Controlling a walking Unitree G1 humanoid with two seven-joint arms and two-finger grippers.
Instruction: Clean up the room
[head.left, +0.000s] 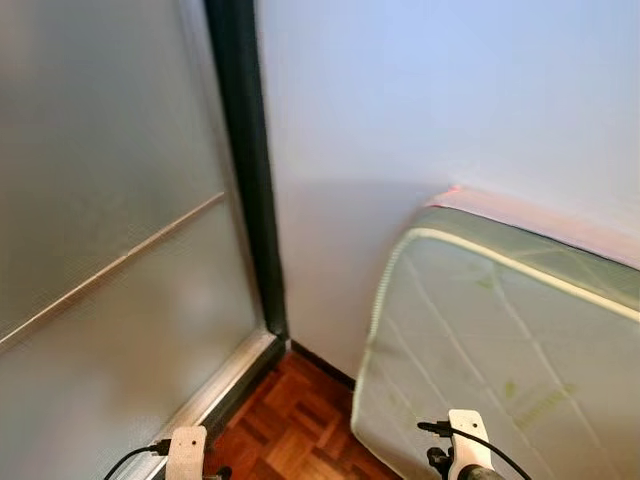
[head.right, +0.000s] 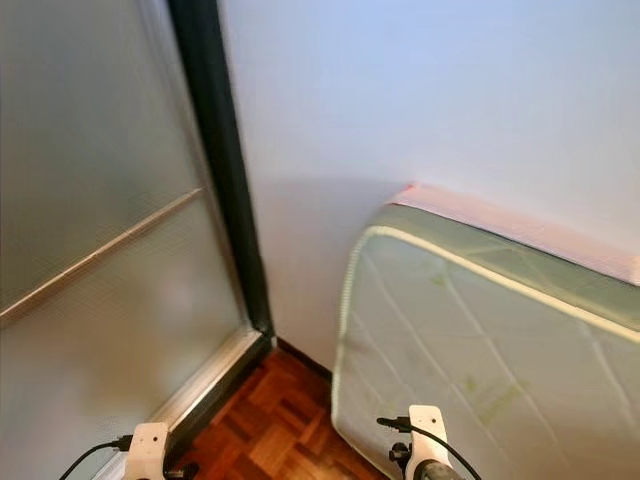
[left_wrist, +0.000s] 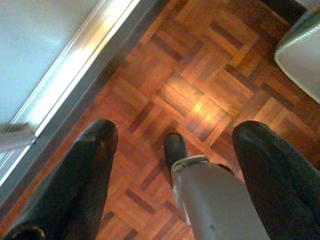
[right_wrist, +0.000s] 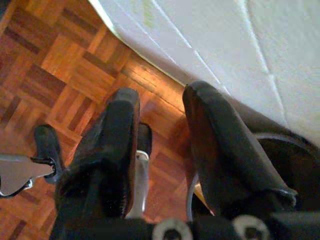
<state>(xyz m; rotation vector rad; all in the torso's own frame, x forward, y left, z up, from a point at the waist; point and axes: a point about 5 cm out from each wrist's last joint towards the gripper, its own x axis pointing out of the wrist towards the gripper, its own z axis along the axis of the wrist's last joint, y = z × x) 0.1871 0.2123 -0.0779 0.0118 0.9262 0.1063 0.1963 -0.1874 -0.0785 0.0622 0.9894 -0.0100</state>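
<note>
The robot faces a room corner: a frosted glass door (head.left: 110, 260) on its left, a white wall (head.left: 420, 90) ahead, and a bare mattress (head.left: 510, 350) propped on edge against that wall, probably to keep the parquet floor (left_wrist: 200, 95) free. Nothing to tidy lies on the floor seen here, so the clutter is likely elsewhere and a turn seems needed. Both arms hang idle, pointing down. The left claw (left_wrist: 175, 165) is spread wide and empty; the right claw (right_wrist: 160, 130) is slightly parted, also empty, just beside the mattress edge
</note>
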